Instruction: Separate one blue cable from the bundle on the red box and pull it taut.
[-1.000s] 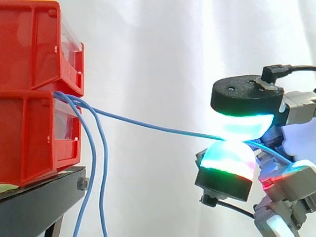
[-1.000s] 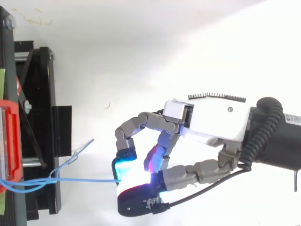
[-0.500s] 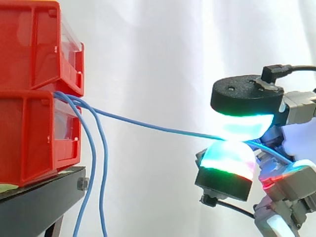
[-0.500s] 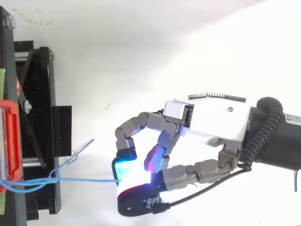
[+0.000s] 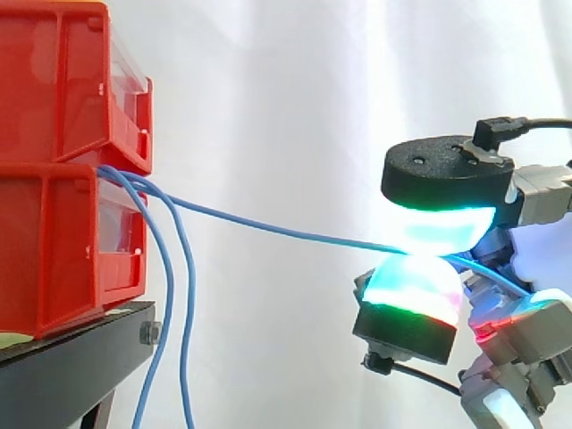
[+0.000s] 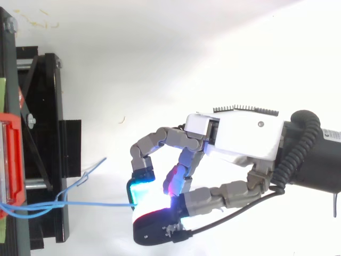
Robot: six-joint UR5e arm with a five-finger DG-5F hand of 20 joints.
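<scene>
One blue cable (image 5: 277, 230) runs from between the stacked red bins (image 5: 63, 161) rightward in a nearly straight, slightly sagging line to my hand (image 5: 438, 268). Two glowing pads, one (image 5: 442, 228) above and one (image 5: 411, 286) below, pinch that cable between them. Its short end sticks out behind the pads. The other blue cables (image 5: 174, 313) of the bundle hang down in front of the lower bin. In the top view my hand (image 6: 234, 141) is curled to the right of the stand, and the pinched cable (image 6: 96, 204) runs left to the red bin (image 6: 10, 160).
The bins sit on a black stand (image 5: 71, 366) at the left, seen from above as a black frame (image 6: 45, 144). A white curtain hangs behind. Open space lies between the stand and my hand, crossed only by the cable.
</scene>
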